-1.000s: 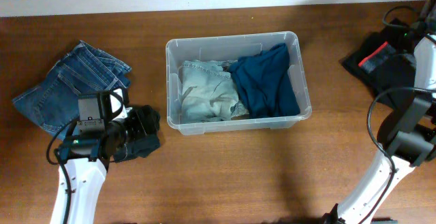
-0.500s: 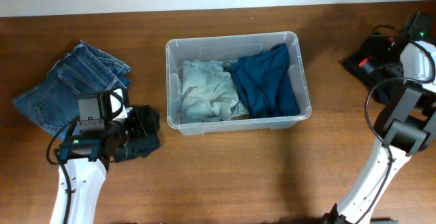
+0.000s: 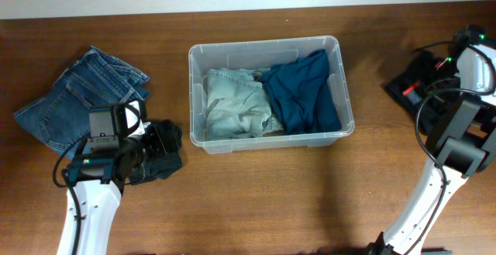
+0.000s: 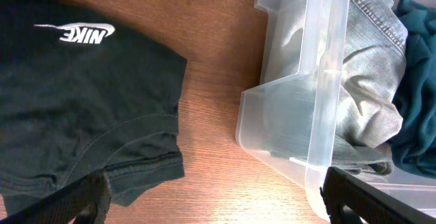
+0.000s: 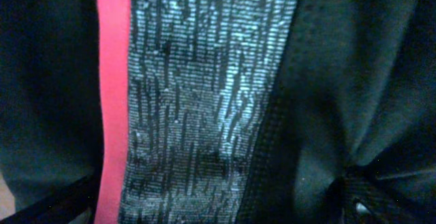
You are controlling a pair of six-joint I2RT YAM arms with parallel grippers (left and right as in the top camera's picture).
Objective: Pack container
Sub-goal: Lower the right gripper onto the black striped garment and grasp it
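The clear plastic container (image 3: 263,44) stands mid-table and holds a light denim garment (image 3: 232,104) and a dark teal garment (image 3: 302,92). Its corner shows in the left wrist view (image 4: 320,81). My left gripper (image 3: 164,151) (image 4: 218,200) is open, low over the wood between a black Nike shirt (image 4: 68,101) (image 3: 159,164) and the container. My right gripper (image 3: 440,67) (image 5: 218,207) is open, pressed close over a black garment with a red and grey stripe (image 5: 197,81) (image 3: 409,83) at the far right.
Folded blue jeans (image 3: 77,96) lie at the far left, beside the black shirt. Cables run around the right arm near the table's right edge.
My right gripper has moved down and left onto the black striped garment, which now hides most of its red stripe from above. The left arm has not moved.
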